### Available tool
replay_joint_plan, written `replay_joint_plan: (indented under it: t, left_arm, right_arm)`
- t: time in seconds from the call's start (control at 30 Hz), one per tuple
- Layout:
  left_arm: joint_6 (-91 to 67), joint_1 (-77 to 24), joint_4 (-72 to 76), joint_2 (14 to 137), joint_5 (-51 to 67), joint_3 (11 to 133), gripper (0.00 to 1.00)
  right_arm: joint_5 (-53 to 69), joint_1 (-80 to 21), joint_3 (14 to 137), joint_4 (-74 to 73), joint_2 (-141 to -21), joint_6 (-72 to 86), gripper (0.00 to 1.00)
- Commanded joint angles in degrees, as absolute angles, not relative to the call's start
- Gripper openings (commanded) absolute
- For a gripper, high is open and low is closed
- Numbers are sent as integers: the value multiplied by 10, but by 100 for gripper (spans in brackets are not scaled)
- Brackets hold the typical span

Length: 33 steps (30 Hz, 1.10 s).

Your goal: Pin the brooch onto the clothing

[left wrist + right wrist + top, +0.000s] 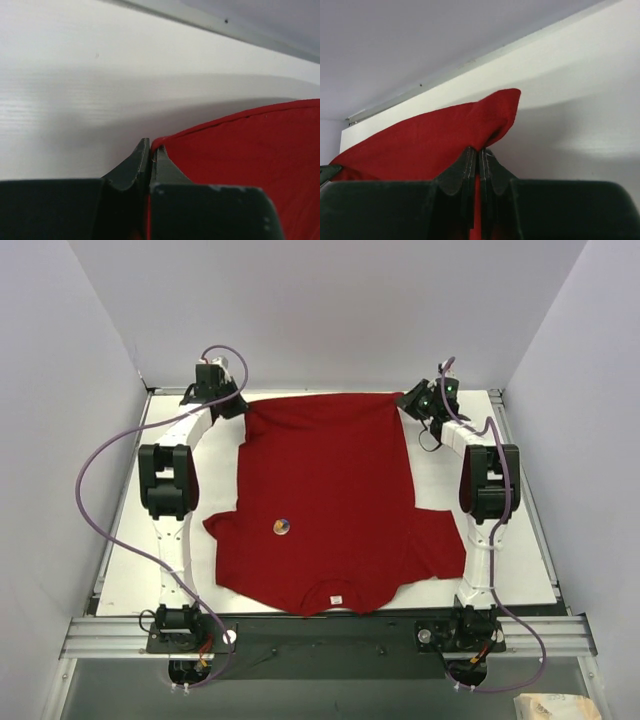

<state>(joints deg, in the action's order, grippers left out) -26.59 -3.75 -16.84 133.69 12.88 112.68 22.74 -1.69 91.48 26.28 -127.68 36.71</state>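
Red T-shirt (330, 470) lay spread on desk (130, 550), hem end held up, collar toward the arm bases. Left tool (150, 146) and right tool (478, 151) each pinched a far hem corner. Brooch (282, 527) sat on the chest.

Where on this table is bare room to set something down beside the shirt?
Bare table right of the right arm, and between that arm and the shirt. Crowded: far corners, where left claw and right claw pinch the hem.
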Motion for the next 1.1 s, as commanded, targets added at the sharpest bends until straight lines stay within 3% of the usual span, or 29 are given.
replay_joint_plan:
  t: [0.0, 0.17, 0.2, 0.27, 0.3, 0.33, 0.43, 0.5, 0.63, 0.93, 1.07]
  left_arm:
    - [-282, -25, -134, 1381, 155, 1203, 0]
    - [-291, -16, -150, 1455, 167, 1315, 1]
    - [-294, -14, -156, 1469, 169, 1336, 6]
    - [-308, -8, -172, 1510, 176, 1376, 42]
    - [-314, -6, -176, 1521, 180, 1403, 54]
    - [-317, -5, -178, 1535, 179, 1412, 73]
    - [-325, -4, -178, 1532, 164, 1409, 97]
    - [-320, -4, -178, 1521, 164, 1398, 97]
    - [-315, -4, -157, 1449, 168, 1306, 97]
    - [-303, -11, -101, 1190, 149, 990, 97]
    - [-286, -23, -111, 1087, 134, 858, 89]
  right_arm:
    - [236, -11, 1016, 275, -1337, 374, 0]
    - [243, -4, 1102, 265, -1402, 403, 0]
    - [243, -3, 1115, 260, -1422, 408, 0]
    - [244, -2, 1147, 251, -1446, 422, 17]
    - [244, -2, 1154, 248, -1451, 427, 30]
    - [243, -2, 1157, 248, -1453, 441, 50]
    - [222, 17, 1141, 251, -1441, 447, 76]
    - [210, 19, 1111, 257, -1414, 440, 88]
    - [211, 19, 1050, 266, -1356, 432, 95]
    - [223, 7, 843, 244, -1179, 441, 97]
    - [220, -11, 774, 179, -1103, 437, 98]
